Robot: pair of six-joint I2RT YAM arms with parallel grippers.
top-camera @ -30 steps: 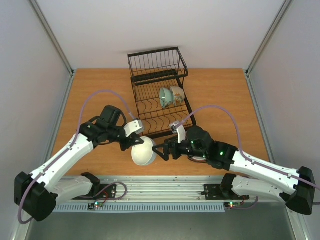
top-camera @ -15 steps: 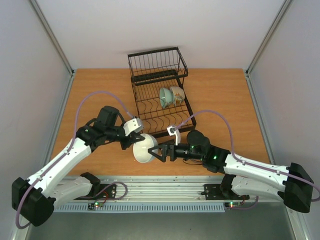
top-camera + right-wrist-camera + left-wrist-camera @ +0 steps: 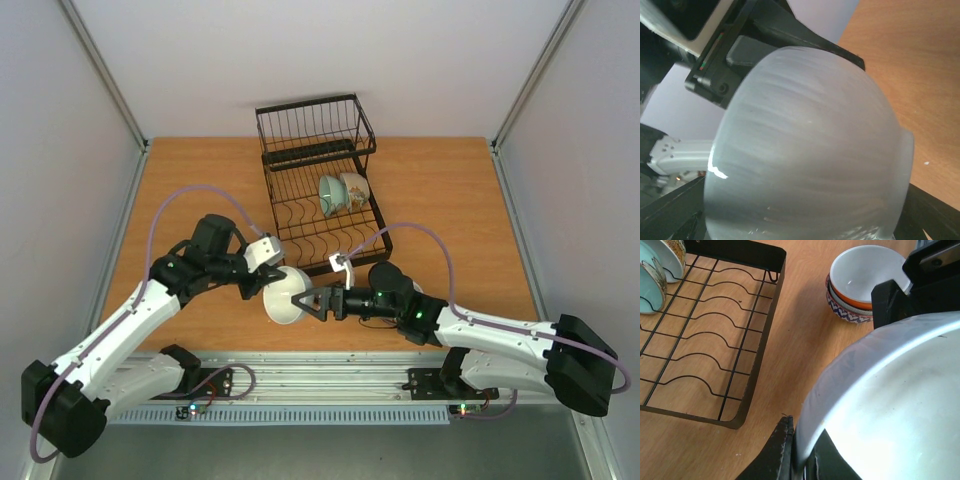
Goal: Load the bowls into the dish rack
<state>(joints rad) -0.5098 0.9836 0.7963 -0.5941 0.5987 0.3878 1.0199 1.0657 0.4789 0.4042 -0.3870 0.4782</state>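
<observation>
Both arms reach inward above the table (image 3: 200,180): the left tool (image 3: 262,285) clamps a white bowl's (image 3: 287,296) rim beside the dish rack (image 3: 300,215), the right tool (image 3: 318,301) spread wide around it.

white bowl (image 3: 890,405) filling lower right, its rim sitting between left gripper's fingers (image 3: 782,450) | black right gripper (image 3: 920,285) showing above it | orange bowl (image 3: 862,282) sitting stacked on patterned bowl (image 3: 842,310) on wooden table (image 3: 795,345) | dish rack (image 3: 705,335) lying at left, holding pale green bowl (image 3: 650,285) and cream bowl (image 3: 670,255)
</observation>
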